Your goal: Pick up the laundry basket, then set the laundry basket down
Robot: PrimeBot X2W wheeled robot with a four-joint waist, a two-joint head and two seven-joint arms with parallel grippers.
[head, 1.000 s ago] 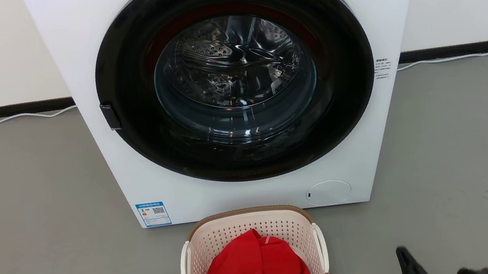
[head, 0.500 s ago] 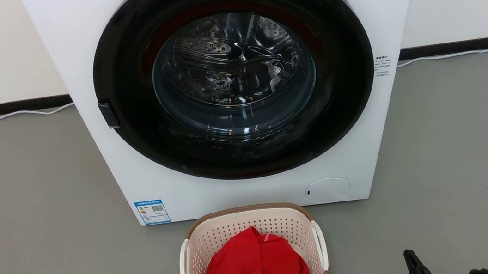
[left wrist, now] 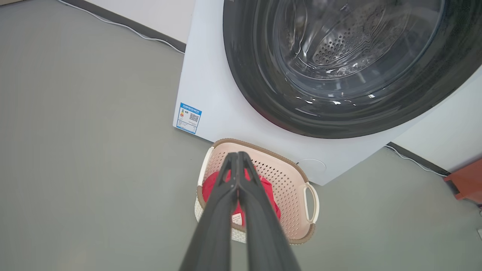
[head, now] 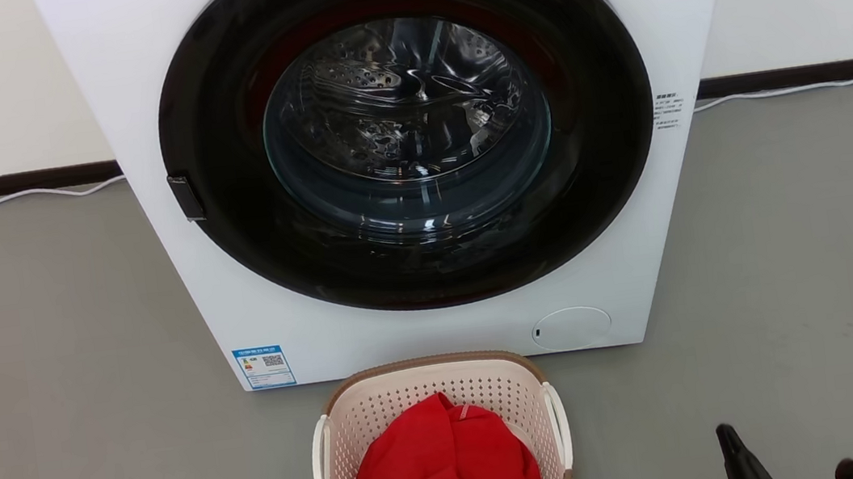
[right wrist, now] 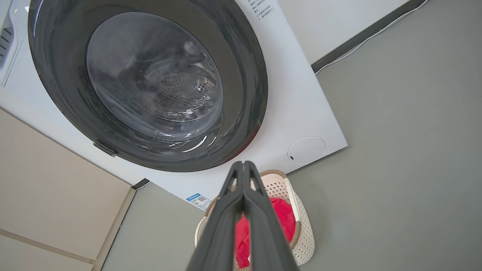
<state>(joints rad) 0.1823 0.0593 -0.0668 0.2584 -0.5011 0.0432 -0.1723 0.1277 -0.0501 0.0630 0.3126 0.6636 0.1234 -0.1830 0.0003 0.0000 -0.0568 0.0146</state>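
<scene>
While both end effectors [left wrist: 238,154] [right wrist: 244,163] are closed, the laundry basket [head: 394,402] holds red cloth [head: 442,469].

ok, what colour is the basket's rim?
Brown, woven-look rim on the cream basket; clearest in the head view.

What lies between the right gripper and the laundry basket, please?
Bare grey floor; the head view shows nothing between the shut right gripper and the laundry basket.
</scene>
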